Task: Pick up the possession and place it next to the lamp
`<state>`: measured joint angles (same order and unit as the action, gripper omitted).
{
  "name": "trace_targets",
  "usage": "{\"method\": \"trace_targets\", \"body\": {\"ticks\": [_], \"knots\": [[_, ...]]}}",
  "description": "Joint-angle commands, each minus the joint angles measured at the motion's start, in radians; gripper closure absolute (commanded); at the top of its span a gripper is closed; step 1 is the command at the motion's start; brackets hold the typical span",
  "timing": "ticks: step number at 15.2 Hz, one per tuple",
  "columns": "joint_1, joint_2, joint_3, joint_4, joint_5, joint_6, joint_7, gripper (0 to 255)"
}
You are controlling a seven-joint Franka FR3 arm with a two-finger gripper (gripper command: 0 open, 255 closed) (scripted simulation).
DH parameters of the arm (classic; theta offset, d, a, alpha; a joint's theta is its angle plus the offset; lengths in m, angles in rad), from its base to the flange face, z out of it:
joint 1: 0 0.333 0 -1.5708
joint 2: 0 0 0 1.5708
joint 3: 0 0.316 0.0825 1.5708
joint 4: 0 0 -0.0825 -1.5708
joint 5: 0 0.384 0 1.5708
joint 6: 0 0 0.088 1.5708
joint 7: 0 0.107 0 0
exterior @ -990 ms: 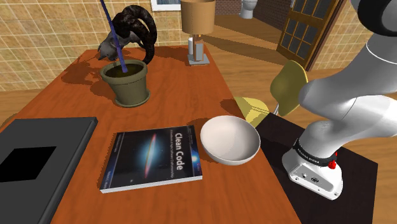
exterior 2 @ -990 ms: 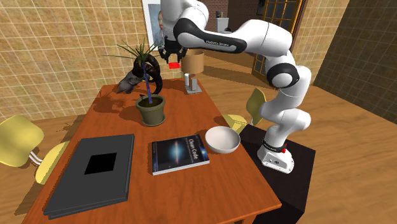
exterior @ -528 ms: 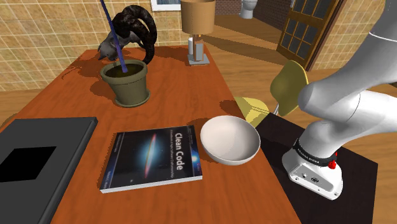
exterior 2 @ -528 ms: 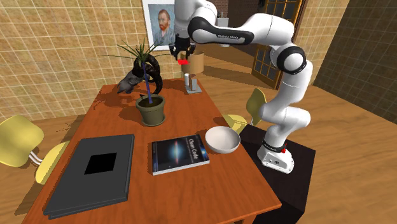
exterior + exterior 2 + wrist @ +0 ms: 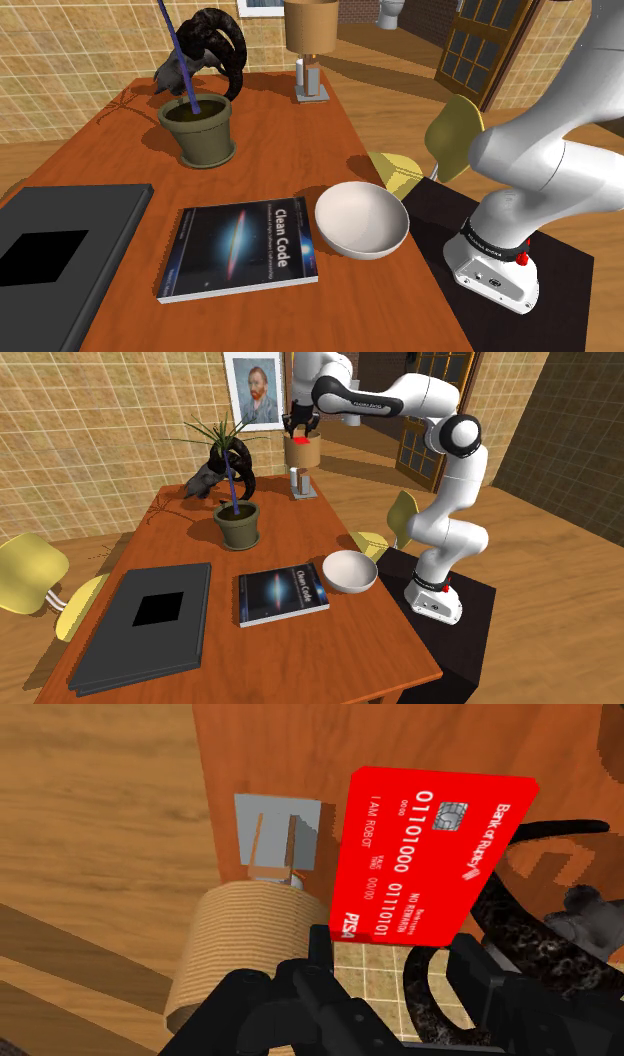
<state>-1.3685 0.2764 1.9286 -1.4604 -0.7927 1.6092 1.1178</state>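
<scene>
A red bank card [image 5: 430, 854] with white numbers hangs in the air, and my gripper [image 5: 392, 949] is shut on its lower edge. In the second exterior view the gripper [image 5: 297, 426] holds the card [image 5: 297, 441] just above the lamp's tan shade [image 5: 304, 453]. The lamp [image 5: 310, 30] stands at the far end of the wooden table [image 5: 300, 150] on a grey square base [image 5: 312, 92]. Past the card, the wrist view shows the shade [image 5: 250, 949] and the base [image 5: 275, 829] below the hand.
A potted plant [image 5: 198, 128] and a dark horned figure [image 5: 215, 45] stand close to the lamp. A book [image 5: 243, 247], a white bowl [image 5: 362, 219] and a dark flat case [image 5: 55, 250] lie nearer the stand. Yellow chairs [image 5: 35, 577] flank the table.
The arm has carried the red card toward the second exterior view's right, from beside the plant to over the lamp shade. The table's objects have not moved.
</scene>
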Motion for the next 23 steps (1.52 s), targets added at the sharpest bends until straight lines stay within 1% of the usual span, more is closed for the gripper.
{"method": "trace_targets", "body": {"ticks": [1, 5, 9, 11, 14, 17, 20, 23], "knots": [[-0.047, 0.05, 0.032, -0.016, -0.043, 0.005, -0.021, 255], [-0.097, 0.106, 0.027, -0.023, -0.08, 0.027, -0.081, 255], [-0.124, 0.146, -0.011, -0.01, -0.102, 0.054, -0.152, 255], [-0.125, 0.163, -0.04, 0.005, -0.111, 0.066, -0.189, 255], [-0.114, 0.188, -0.096, 0.038, -0.124, 0.083, -0.247, 255], [-0.086, 0.216, -0.162, 0.085, -0.138, 0.094, -0.307, 255], [-0.042, 0.247, -0.232, 0.147, -0.157, 0.099, -0.367, 255], [-0.09, 0.257, -0.204, 0.082, -0.164, 0.133, -0.343, 255]]}}
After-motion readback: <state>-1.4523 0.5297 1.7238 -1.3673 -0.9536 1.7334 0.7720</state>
